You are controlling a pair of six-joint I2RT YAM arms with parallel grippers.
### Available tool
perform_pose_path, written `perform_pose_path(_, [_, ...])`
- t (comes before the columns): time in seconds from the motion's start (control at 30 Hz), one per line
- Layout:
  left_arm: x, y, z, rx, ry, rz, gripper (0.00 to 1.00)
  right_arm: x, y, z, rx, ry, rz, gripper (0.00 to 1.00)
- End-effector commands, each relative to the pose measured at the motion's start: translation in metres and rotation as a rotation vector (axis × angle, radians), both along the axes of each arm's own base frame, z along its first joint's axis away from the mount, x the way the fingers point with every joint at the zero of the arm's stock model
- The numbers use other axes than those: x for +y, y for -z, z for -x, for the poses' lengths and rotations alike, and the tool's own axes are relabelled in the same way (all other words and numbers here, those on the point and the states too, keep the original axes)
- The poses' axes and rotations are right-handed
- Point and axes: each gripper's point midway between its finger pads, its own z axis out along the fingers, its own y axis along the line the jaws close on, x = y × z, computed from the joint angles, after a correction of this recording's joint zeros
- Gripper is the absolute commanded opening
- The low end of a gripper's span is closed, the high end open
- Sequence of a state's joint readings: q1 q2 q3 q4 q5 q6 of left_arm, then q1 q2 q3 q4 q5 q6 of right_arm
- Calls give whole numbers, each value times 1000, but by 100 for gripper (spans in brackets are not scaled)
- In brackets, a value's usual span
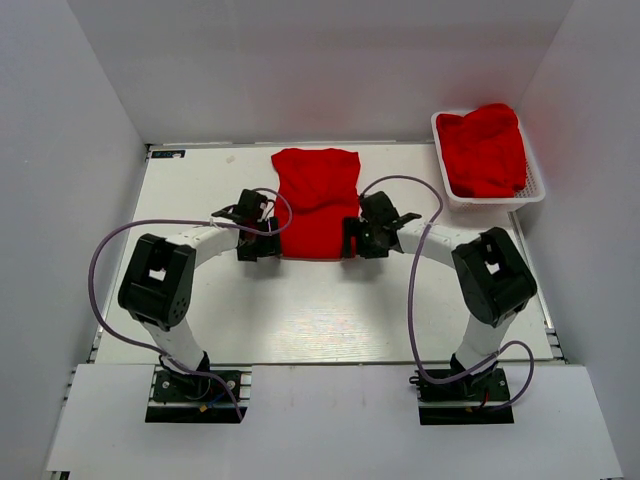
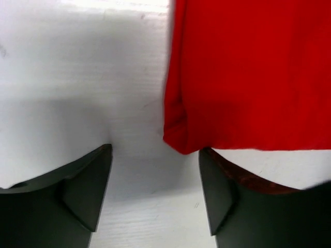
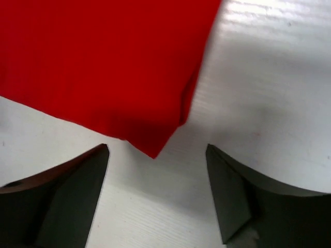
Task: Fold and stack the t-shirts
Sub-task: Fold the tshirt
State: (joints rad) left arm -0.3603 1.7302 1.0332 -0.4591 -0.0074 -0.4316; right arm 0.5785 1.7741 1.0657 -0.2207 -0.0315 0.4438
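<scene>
Table: white, matte, faintly ribbed, a few small scuffs showing in the wrist views. Plain white walls closed it in on the left, back and right. Purple cables looped from each arm over the surface.

One red t-shirt lay flat at the far middle of the table, its near hem towards the arms and its side edges doubled under at the near corners. More red t-shirts sat bunched in a white mesh basket at the far right corner, against the right wall.

Left gripper: low at the shirt's near left corner, jaws apart, holding nothing; the corner lay just ahead of the gap, close to the right finger.

Right gripper: low at the near right corner, jaws apart, empty; the corner tip pointed into the gap, clear of both fingers.
</scene>
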Motion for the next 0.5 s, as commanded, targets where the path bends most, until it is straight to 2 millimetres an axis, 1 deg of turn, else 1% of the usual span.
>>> perform_pose_path(0.0, [-14,8,-3,-19,39,53,76,15,-8,-14,-38,9,-38,77])
perform_pose_path(0.03, [-16,9,-2,-18,44,63,66,15,-3,-12,-29,8,-37,73])
perform_pose_path(0.07, [-17,15,1,-3,49,69,63,17,-3,-11,-26,7,-43,56])
perform_pose_path(0.1, [-17,24,9,31,43,74,60,18,-2,-9,-20,4,-47,50])
perform_pose_path(0.13, [-22,22,5,6,53,84,57,18,2,-7,-15,-2,-45,48])
perform_pose_path(0.2, [-26,30,10,16,69,112,53,19,6,-4,-1,-10,-48,42])
perform_pose_path(0.23, [-29,34,13,25,77,109,46,20,7,-4,4,-13,-49,39])
perform_pose_path(0.27, [-29,34,13,27,69,112,39,22,7,-3,8,-22,-53,35])
perform_pose_path(0.3, [-29,37,14,36,69,109,30,21,8,-2,14,-22,-55,19])
perform_pose_path(0.33, [-27,41,14,44,63,96,18,24,7,-3,8,-25,-68,9])
perform_pose_path(0.37, [-28,39,11,35,64,99,0,23,9,0,10,-29,-64,0])
perform_pose_path(0.4, [-28,40,11,47,63,95,0,23,6,-1,0,-28,-70,0])
perform_pose_path(0.47, [-26,40,11,44,59,87,0,22,8,1,-5,-27,-68,0])
